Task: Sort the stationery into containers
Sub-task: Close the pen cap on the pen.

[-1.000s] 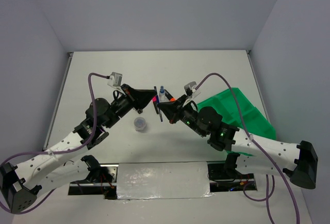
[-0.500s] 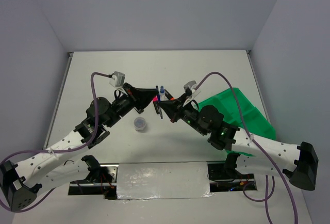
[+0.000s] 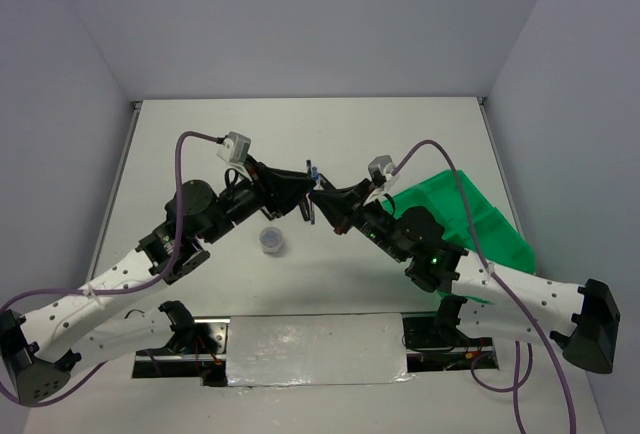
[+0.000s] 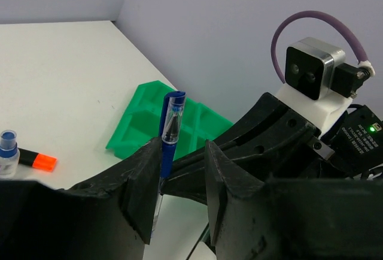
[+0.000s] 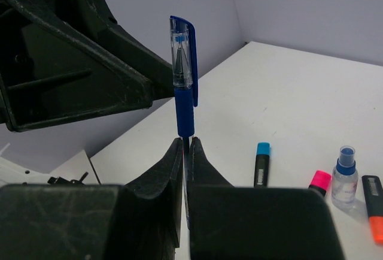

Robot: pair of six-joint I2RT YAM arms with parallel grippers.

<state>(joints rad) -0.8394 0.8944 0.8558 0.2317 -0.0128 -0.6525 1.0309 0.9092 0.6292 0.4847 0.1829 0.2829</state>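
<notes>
My right gripper is shut on a thin blue pen and holds it upright above the table. My left gripper is open, with its fingers either side of the same pen; the pen lies against one finger. In the top view the two grippers meet tip to tip, left and right. The green tray lies at the right. A round greyish tub stands below the grippers. A blue-capped highlighter, a pink-capped one, a white bottle and an orange one lie on the table.
The white table is walled at the back and both sides. The tray shows behind the pen in the left wrist view, with the bottle and orange highlighter at the left edge.
My left gripper has opened at the pen, and its open fingers now straddle the pen. The right gripper has risen slightly, still holding the pen.
</notes>
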